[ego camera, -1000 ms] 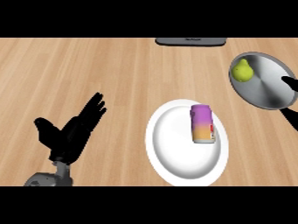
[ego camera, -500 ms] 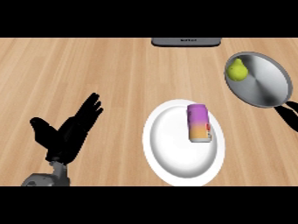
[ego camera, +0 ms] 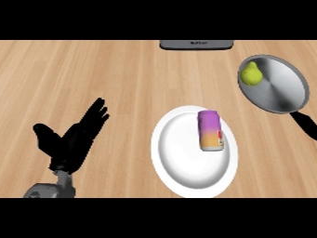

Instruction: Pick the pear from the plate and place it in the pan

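The yellow-green pear [ego camera: 251,74] lies inside the grey pan [ego camera: 281,91] at the upper right, near the pan's far left rim. The pan's black handle [ego camera: 310,128] runs down toward the right edge. The white plate [ego camera: 188,162] sits in the lower middle and carries a pink-to-orange can [ego camera: 210,130] lying on its side. My left hand [ego camera: 70,140] shows at the lower left, open with fingers up, resting well apart from the plate. My right hand does not show.
A dark grey appliance edge [ego camera: 196,44] sits at the counter's far side, top centre. The counter [ego camera: 85,74] is light wood planks.
My right hand, whose dark fingers showed beside the pan at the right edge, has drawn back out of view. The pear stays in the pan. The left hand has not moved.
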### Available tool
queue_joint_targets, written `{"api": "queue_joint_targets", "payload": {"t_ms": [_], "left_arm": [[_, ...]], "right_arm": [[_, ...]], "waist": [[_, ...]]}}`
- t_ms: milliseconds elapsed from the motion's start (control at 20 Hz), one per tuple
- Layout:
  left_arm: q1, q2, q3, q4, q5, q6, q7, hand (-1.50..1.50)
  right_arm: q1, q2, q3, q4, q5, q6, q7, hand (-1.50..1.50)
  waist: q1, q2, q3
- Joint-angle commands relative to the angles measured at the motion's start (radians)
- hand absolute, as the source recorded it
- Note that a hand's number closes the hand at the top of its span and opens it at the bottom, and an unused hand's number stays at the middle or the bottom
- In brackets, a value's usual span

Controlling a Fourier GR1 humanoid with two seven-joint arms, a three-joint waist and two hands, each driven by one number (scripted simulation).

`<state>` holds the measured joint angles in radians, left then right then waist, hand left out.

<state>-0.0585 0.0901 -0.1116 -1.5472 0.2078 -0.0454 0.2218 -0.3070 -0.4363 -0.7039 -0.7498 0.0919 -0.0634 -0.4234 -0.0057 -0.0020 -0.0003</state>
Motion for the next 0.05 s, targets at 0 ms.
{"api": "queue_joint_targets", "payload": {"t_ms": [0], "left_arm": [[0.006, 0.000, -0.006, -0.089, -0.003, 0.004, 0.082, 0.00]], "right_arm": [[0.066, 0.038, 0.051, -0.180, -0.050, -0.014, 0.097, -1.50]], "waist": [[0.004, 0.000, 0.000]]}}
